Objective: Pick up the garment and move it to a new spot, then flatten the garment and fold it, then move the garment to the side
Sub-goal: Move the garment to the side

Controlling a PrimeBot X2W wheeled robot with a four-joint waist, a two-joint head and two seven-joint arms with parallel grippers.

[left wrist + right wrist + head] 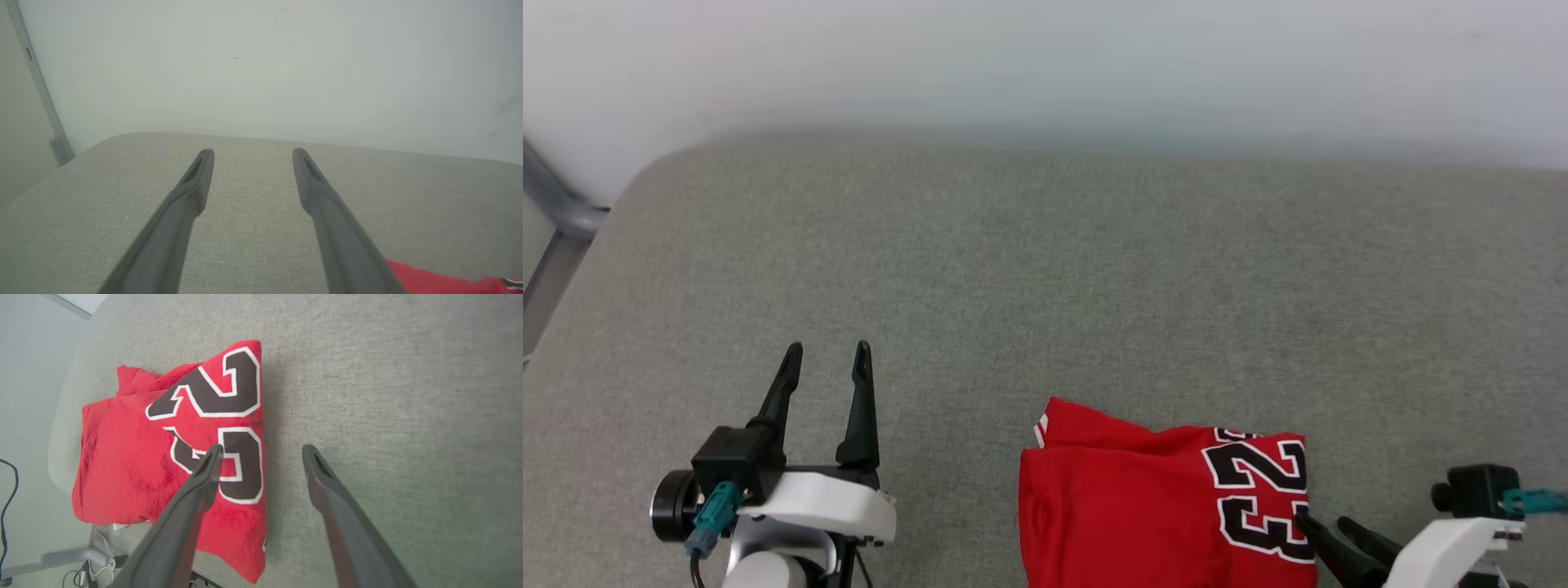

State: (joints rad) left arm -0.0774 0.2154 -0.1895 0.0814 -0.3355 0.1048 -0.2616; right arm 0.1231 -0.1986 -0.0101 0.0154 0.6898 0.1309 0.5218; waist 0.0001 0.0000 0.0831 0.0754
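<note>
Head view: a folded red jersey (1143, 506) lies at the table's (1094, 269) near edge, right of middle, seemingly overhanging it a little. The right claw (1321, 520) is spread wide and empty. One finger is over the black, white-outlined numerals, the other over bare table just past the jersey's right edge. The left claw (827, 349) is also wide and empty, above bare table toward the near left corner. Likely step: moving the jersey aside — pinch every layer at the edge and slide low, so the thin, limp fabric stays folded. The table cover is grey, felt-like, round-cornered.
</note>
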